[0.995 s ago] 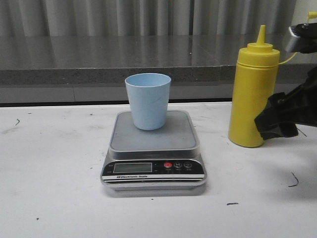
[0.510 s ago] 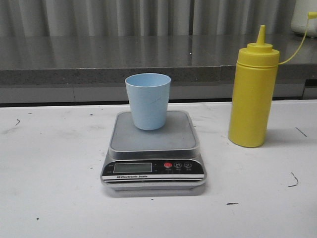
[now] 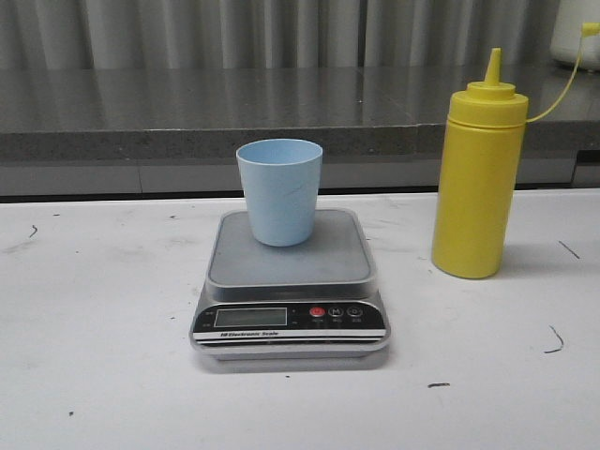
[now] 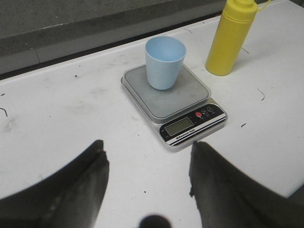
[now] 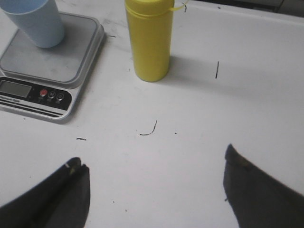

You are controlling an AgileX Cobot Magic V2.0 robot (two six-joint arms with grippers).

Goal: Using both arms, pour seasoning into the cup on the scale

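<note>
The pale blue cup [image 3: 279,190] stands upright on the steel platform of the silver-grey scale [image 3: 328,262] in the middle of the white table. The yellow seasoning bottle [image 3: 478,178] stands upright to the right of the scale, its cap strap hanging off to the right. No gripper shows in the front view. In the left wrist view my left gripper [image 4: 148,156] is open and empty above bare table, well short of the scale [image 4: 183,97], the cup [image 4: 164,61] and the bottle [image 4: 230,35]. In the right wrist view my right gripper [image 5: 154,164] is open and empty, well short of the bottle [image 5: 148,40] and the scale [image 5: 71,64].
A dark grey stone ledge [image 3: 187,117] runs along the back of the table, with a white object [image 3: 574,33] on it at the far right. Small dark marks dot the white tabletop [image 3: 94,375].
Two seconds ago my right arm stood at the right edge of the front view beside the bottle. It has drawn back out of that view. Cup, scale and bottle have not moved.
</note>
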